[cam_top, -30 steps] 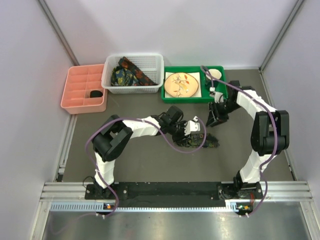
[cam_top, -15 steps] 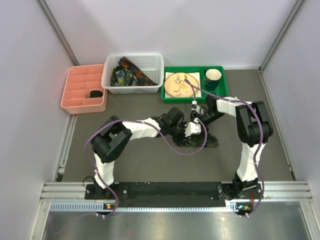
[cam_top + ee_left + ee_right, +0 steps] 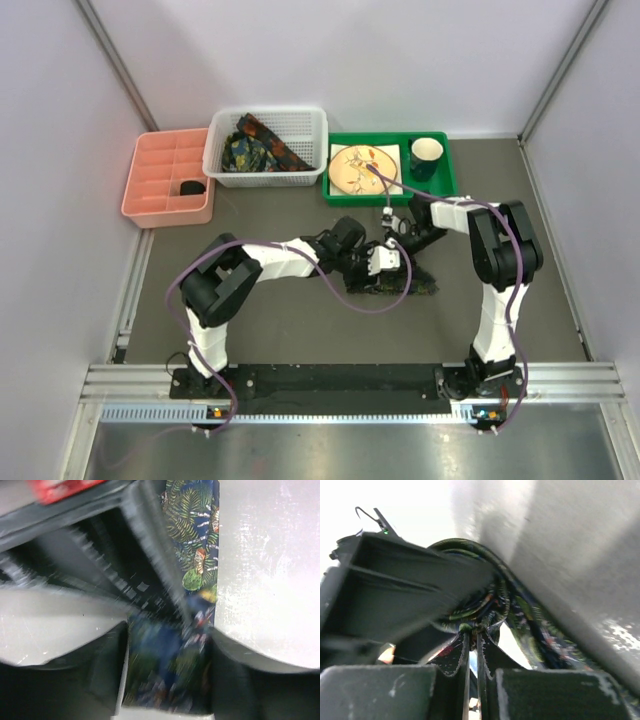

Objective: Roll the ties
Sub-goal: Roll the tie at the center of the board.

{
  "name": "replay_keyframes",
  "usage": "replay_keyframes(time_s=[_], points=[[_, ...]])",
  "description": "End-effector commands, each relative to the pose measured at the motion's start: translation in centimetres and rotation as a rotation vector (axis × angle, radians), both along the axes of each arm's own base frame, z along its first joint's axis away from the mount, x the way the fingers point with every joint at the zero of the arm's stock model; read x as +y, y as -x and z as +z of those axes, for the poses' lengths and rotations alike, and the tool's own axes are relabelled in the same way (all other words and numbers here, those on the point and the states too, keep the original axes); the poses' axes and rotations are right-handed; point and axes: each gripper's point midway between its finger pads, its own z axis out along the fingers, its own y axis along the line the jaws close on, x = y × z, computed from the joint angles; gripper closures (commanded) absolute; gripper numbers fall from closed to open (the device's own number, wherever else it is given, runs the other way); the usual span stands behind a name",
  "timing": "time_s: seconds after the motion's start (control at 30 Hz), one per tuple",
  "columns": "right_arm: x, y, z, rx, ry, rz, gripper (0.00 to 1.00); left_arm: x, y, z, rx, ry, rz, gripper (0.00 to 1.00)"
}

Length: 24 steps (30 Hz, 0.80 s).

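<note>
One tie (image 3: 418,285) lies partly rolled on the dark table right of centre, with both grippers bunched over it. My left gripper (image 3: 385,262) straddles the rolled part of the tie (image 3: 165,670), which fills the gap between its jaws. That view is too blurred to show whether they press on it. A flat stretch of the tie (image 3: 192,530) runs away from the roll. My right gripper (image 3: 400,237) comes in from the far side, and its fingers (image 3: 470,680) are shut, pinching a fold of the tie (image 3: 485,600) at their tips.
A white basket (image 3: 225,165) at the back holds more ties (image 3: 262,148). To its left stands a pink compartment tray (image 3: 150,200). On its right a green tray (image 3: 440,185) carries a plate (image 3: 365,168) and a dark cup (image 3: 426,155).
My right arm swung in from the right side to the tie and closed on it. The left jaws have widened a little around the roll.
</note>
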Motion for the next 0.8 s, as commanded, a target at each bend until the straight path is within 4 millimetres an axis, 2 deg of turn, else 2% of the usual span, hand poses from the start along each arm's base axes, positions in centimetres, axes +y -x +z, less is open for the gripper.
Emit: replay_keyframes(time_s=[0.0, 0.1, 0.2, 0.37, 0.5, 0.63, 0.77], points=[[-2.5, 0.2, -3.3, -0.088, 0.146, 0.04, 1.0, 2.6, 0.3, 0.2, 0.086, 0.012, 0.046, 0.22], [-3.5, -0.2, -4.1, -0.103, 0.187, 0.023, 1.0, 2.0, 0.0, 2.8, 0.111, 0.146, 0.03, 0.11], [-4.3, -0.7, -4.6, -0.121, 0.221, 0.01, 1.0, 1.3, 0.3, 4.5, 0.082, 0.239, -0.011, 0.07], [-5.6, -1.7, -5.2, -0.138, 0.264, -0.022, 1.0, 0.5, 0.8, 4.3, 0.092, 0.284, -0.042, 0.01], [-6.0, -2.5, -5.5, -0.147, 0.276, -0.028, 1.0, -1.0, -0.3, 3.7, 0.078, 0.328, -0.051, 0.01], [-6.0, -2.7, -5.8, -0.142, 0.277, -0.02, 1.0, -2.7, -1.1, 3.8, 0.053, 0.344, -0.083, 0.07], [-6.0, -2.5, -6.0, -0.134, 0.272, -0.016, 1.0, -3.7, -0.1, 2.4, 0.058, 0.311, -0.132, 0.24]])
